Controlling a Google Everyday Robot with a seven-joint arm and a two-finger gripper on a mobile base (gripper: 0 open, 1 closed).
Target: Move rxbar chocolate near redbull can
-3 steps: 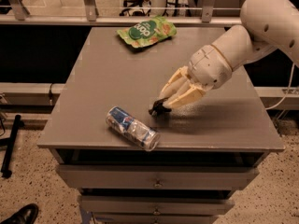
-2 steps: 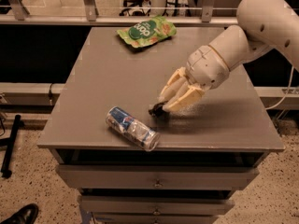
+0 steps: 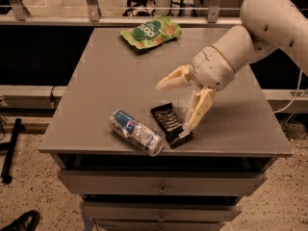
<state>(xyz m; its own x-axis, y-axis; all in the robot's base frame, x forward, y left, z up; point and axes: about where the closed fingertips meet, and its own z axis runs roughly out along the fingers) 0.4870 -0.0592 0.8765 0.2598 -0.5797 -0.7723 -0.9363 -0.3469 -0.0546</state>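
1. In the camera view, the tool (image 3: 172, 108) is hanging low over the front right part of the grey surface (image 3: 96, 81), at the end of the white arm (image 3: 269, 18) that is reaching in from the right.
2. Its cream fingers (image 3: 171, 80) are standing wide apart, gripping nothing. One is pointing left, and the other is pointing down toward the front edge.
3. The rxbar chocolate (image 3: 169, 123) is lying flat on the surface just under and in front of the tool, between the two fingertips. Its white patch is facing the front edge.
4. The tip of the downward finger is sitting right at the bar's white-patch end; whether it is touching the wrapper cannot be told.
5. The redbull can (image 3: 135, 132) is lying on its side to the left of the tool and slightly nearer the front edge. It is just beside the bar's left edge.
6. The green snack bag (image 3: 150, 31) is resting well behind the tool, near the far edge of the surface.
7. Drawers (image 3: 163, 189) are showing below the front edge.
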